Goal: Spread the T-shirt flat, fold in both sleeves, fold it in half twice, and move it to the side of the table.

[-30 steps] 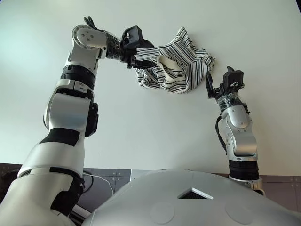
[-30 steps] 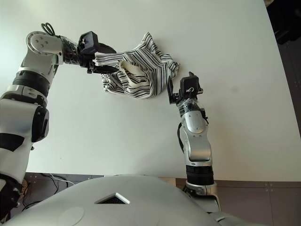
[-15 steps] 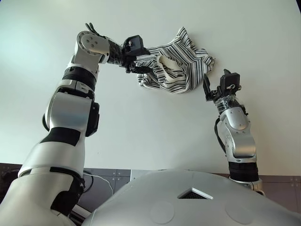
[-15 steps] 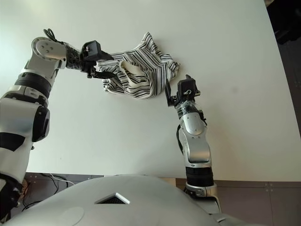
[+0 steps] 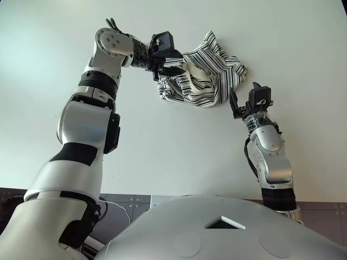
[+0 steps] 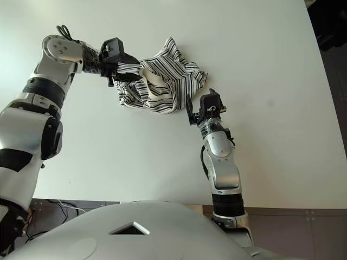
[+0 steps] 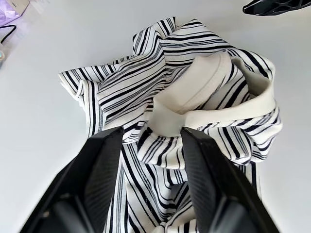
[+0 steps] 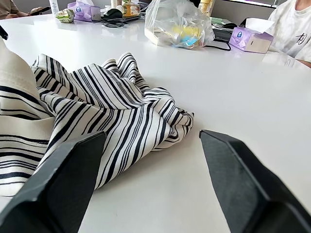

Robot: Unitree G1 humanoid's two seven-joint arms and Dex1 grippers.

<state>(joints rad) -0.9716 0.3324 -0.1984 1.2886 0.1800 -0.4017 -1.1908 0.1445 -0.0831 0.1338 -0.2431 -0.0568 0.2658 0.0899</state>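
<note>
A white table [image 5: 162, 162] is stretching across the whole scene, and the striped T-shirt [image 5: 206, 76] is lying on it toward the far side, roughly midway between left and right. The T-shirt is sitting in a crumpled heap, not spread flat, with its black and white folds piled over one another. Its cream collar [image 7: 214, 77] is standing up in a loop near the middle of the heap, and one corner of cloth is poking out toward the far edge.

Farther off on the table, beyond the T-shirt, a clear plastic bag [image 8: 180, 22] stuffed with small items is standing upright.

The left gripper [image 5: 172, 69] is hovering at the left edge of the heap, just over the cloth. Its two fingers [image 7: 102, 179] are standing spread apart, with striped fabric showing in the gap between them, and they are not pinching anything.

The right gripper [image 5: 244, 95] is hanging just beside the near right corner of the T-shirt. Its fingers [image 8: 63, 189] are also standing wide apart and are gripping nothing, and bare table is showing between it and the cloth.

A purple tissue box [image 8: 250, 40] is resting on the table to the right of the bag, and a similar purple pack [image 8: 85, 9] is lying to its left.
</note>
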